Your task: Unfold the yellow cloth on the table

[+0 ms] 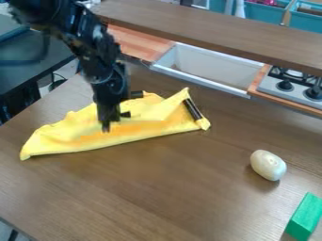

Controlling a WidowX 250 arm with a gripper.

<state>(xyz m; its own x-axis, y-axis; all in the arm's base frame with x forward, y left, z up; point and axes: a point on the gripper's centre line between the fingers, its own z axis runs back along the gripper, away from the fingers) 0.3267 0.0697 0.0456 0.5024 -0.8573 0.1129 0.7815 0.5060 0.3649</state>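
Hanging down at the yellow cloth [63,137], the black gripper [114,122] is in the left half of the brown table [157,188]. We cannot tell if the gripper is open or closed, or if it has a bit of the cloth in it. The black arm [85,40] comes down from the far left.

The cloth lies long and crumpled, with folds standing up near its middle and right. Its left tip points toward the left edge of the table, with a strip of wood between them. Its near edge is almost straight, and we see a wide stretch of brown wood from there to the near side. At its right end, a dark stick [192,108] leans down and away to the right, with its low end by a cloth corner.

To the right, well apart from the cloth, we see a smooth white egg shape [269,165]. Wood runs between the two. Nearer to us and more to the right, a green block [305,217] sits by the view's right edge, apart from the egg shape.

Past the far edge of the table, we see a white sink [201,66], and right of it a small stove [292,87] with round knobs. A long brown shelf [220,30] crosses behind them.
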